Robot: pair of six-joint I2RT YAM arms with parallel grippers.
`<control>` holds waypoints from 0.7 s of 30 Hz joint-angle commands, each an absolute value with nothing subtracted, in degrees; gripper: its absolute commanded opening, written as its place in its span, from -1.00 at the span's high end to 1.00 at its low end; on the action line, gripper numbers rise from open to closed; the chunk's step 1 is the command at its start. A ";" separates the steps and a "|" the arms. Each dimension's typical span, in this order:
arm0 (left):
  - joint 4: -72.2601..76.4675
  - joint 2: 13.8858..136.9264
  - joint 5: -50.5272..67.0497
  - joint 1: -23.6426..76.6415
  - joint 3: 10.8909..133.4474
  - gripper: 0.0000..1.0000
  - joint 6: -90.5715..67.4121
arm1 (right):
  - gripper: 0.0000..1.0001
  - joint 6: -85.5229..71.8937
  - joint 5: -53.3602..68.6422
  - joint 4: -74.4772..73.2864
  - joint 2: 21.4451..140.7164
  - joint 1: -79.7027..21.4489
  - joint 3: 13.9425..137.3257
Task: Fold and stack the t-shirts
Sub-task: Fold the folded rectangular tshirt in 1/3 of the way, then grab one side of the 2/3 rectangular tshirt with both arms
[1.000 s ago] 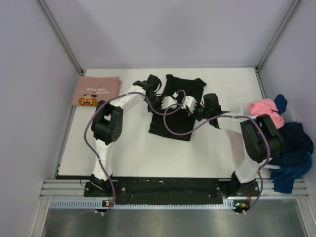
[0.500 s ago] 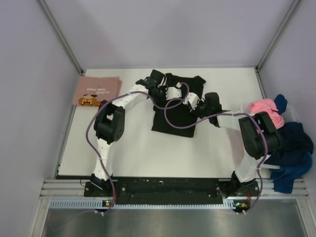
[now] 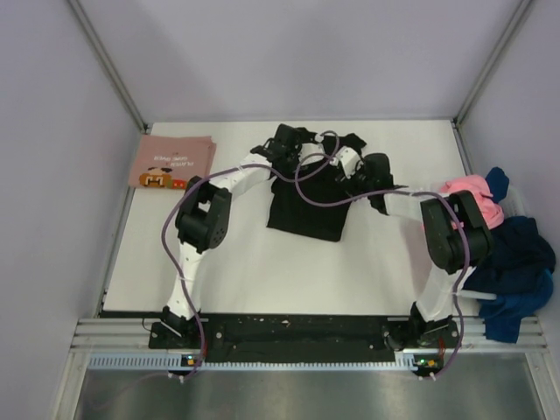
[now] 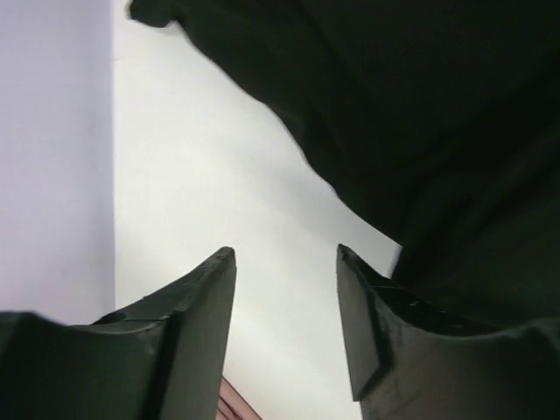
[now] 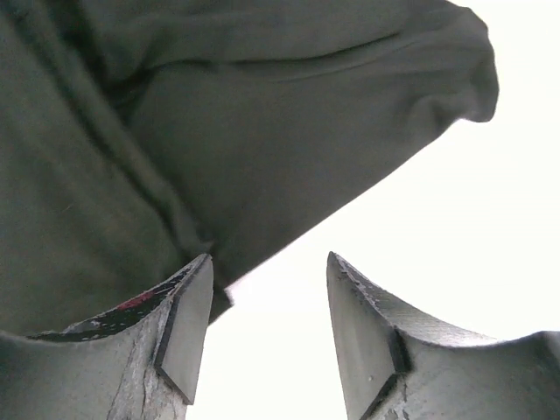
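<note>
A black t-shirt (image 3: 306,206) lies folded on the white table (image 3: 236,254), toward the back middle. My left gripper (image 3: 296,147) and right gripper (image 3: 344,157) hover over its left and right edges. In the left wrist view the left gripper (image 4: 286,254) is open over bare table, with the black t-shirt (image 4: 420,114) just to its right. The right gripper (image 5: 269,258) is open too, nothing between its fingers, and the black t-shirt's (image 5: 219,131) edge lies by its left finger. A folded pink t-shirt (image 3: 172,160) with a cartoon print lies at the back left.
A loose heap of t-shirts sits off the table's right edge, with a pink one (image 3: 468,191) on top and navy and blue ones (image 3: 518,262) below. Lilac walls (image 3: 52,175) close in the left, back and right sides. Purple cables loop over the black shirt.
Both grippers shifted the black shirt slightly toward the back. Both then opened and let go of the cloth.
</note>
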State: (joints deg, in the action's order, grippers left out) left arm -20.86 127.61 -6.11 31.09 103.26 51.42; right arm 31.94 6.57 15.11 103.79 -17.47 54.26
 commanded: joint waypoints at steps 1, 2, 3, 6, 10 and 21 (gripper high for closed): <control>-15.21 127.54 -12.74 32.17 108.01 -0.16 47.91 | -0.11 26.63 4.21 16.00 98.90 -15.91 60.03; -15.38 126.40 -12.14 31.73 107.93 -0.18 46.86 | -0.14 26.63 5.09 15.47 97.14 -15.91 59.59; -16.25 125.17 -10.13 31.38 107.67 -0.18 45.54 | -0.16 26.80 6.66 15.21 94.68 -16.00 58.55; -20.03 117.28 2.76 30.24 102.86 -0.19 44.12 | -0.19 29.26 15.34 13.54 86.69 -15.91 54.33; -26.70 106.90 19.65 30.23 89.68 -0.09 53.84 | -0.20 37.68 29.95 9.68 76.75 -17.05 46.16; -29.80 99.93 27.16 31.90 67.68 -0.21 73.04 | -0.18 56.86 23.57 -5.72 77.07 -29.09 38.15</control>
